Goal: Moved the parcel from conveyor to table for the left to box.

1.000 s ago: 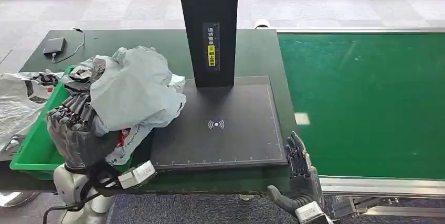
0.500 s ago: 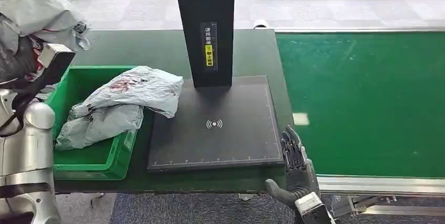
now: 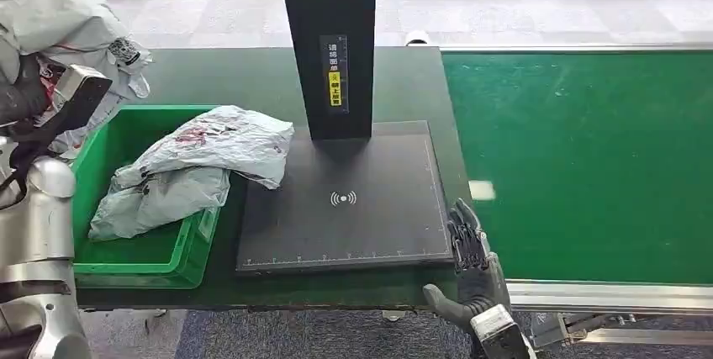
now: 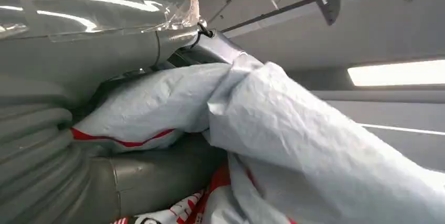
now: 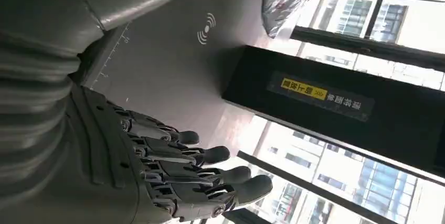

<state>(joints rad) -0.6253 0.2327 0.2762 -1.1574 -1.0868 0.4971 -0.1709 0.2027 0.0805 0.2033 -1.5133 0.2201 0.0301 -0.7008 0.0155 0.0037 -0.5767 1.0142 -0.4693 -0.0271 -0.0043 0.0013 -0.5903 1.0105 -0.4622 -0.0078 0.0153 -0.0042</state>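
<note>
I have my left hand (image 3: 25, 94) clenched around a soft, light grey parcel (image 3: 71, 27), raised above the green box (image 3: 126, 254), so I judge a bunched grip mid-bag safest, while my right hand (image 3: 472, 266) waits released, fingers apart.

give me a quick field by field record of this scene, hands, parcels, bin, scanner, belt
left hand: raised at the far left, holding a grey parcel
right hand: empty, fingers apart, at the table's near edge by the belt
bin: green, on the table left of the scan pad
bin parcels: grey bags, one draped over the rim onto the pad
scan pad: black, bare at its middle symbol
scanner post: black, upright behind the pad
belt: green, no parcel in view
</note>
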